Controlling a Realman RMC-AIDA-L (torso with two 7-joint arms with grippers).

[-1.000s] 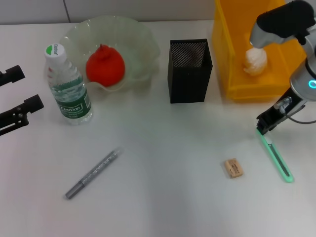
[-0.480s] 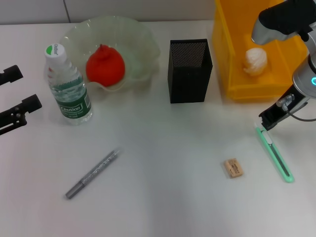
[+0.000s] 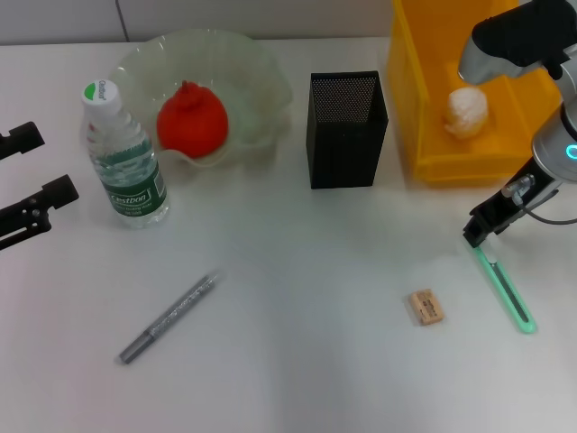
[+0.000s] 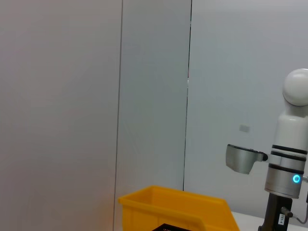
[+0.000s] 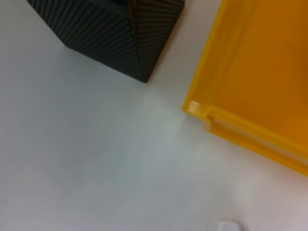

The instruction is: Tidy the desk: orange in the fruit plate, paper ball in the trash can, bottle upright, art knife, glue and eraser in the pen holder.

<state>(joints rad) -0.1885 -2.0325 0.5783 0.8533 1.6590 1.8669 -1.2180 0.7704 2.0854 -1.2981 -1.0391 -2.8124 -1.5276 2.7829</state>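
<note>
The yellow trash can [image 3: 433, 135] is already holding the paper ball [image 3: 467, 110]; the fruit plate [image 3: 261, 77] is holding the orange [image 3: 191, 120]; the bottle [image 3: 124, 158] is standing upright: 3 jobs done. The pen holder [image 3: 346, 129] looks empty. The right gripper [image 3: 482, 225] is hovering at the art knife [image 3: 505, 289], grip impossible to tell; the left gripper [image 3: 32, 185] is sitting parted and empty. The glue [image 3: 169, 317] and eraser [image 3: 425, 307] are lying on the desk: 3 left.

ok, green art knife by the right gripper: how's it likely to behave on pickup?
The art knife looks long, thin and rigid, probably light. Lying flat on the desk, it offers little height to pinch. The right gripper is at its near end, so a grip there may let the far end droop or pivot.
</note>
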